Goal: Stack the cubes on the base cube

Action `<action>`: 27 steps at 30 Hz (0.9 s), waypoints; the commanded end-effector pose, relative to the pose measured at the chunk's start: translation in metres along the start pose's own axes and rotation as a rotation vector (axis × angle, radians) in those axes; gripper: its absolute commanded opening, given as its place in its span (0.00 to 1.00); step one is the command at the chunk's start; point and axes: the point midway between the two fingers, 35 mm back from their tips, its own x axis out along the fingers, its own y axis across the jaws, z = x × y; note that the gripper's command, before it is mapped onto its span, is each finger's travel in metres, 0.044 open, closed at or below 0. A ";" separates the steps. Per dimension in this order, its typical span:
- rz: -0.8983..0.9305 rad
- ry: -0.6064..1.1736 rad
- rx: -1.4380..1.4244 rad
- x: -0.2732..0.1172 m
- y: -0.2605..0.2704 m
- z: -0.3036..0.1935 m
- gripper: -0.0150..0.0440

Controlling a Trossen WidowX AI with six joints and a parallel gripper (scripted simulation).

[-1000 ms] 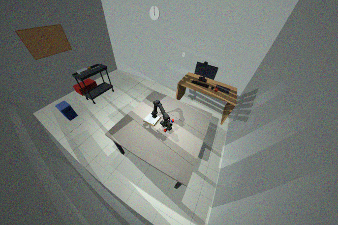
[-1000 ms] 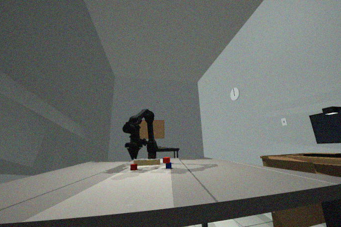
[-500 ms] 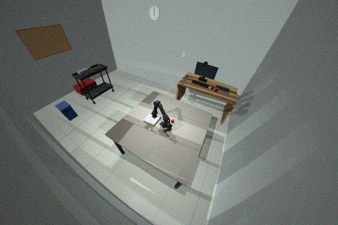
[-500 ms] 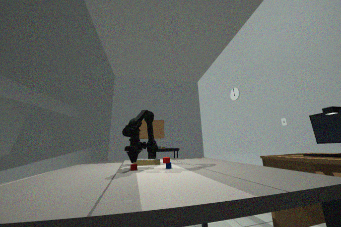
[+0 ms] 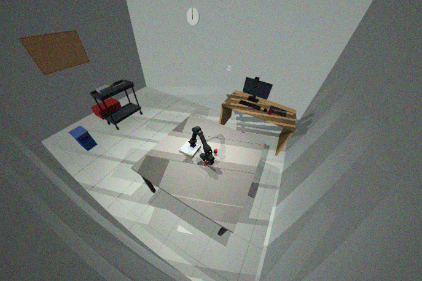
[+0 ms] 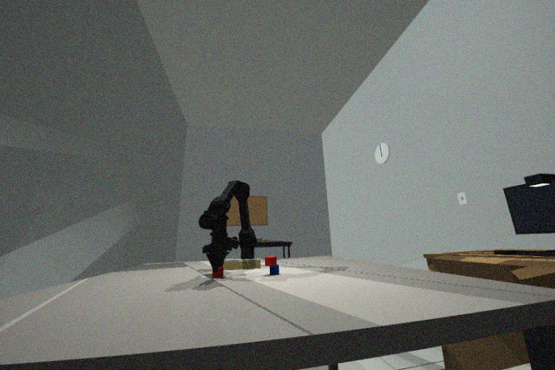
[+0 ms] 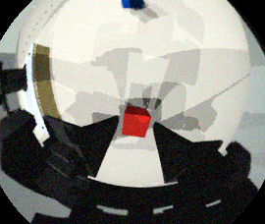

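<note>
The blue base cube stands on the table. One red cube sits level on top of it, offset to the left in the exterior view; it is out of the wrist view. The other red cube rests on the table, apart from the base. My gripper points down over this cube. Its fingers are open, one on each side of the cube, with narrow gaps showing in the wrist view.
The arm's white mounting board with a wooden edge lies behind the cubes in the exterior view. A wooden desk with a monitor stands beyond the table.
</note>
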 end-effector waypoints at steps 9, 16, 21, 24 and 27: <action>0.007 0.002 -0.005 0.002 0.001 0.000 0.43; 0.006 0.002 -0.005 -0.019 -0.002 -0.001 0.43; 0.006 0.002 -0.005 -0.034 -0.004 -0.001 0.43; 0.006 0.002 -0.005 -0.044 -0.005 -0.001 0.43; 0.006 0.002 -0.005 -0.053 -0.005 -0.001 0.43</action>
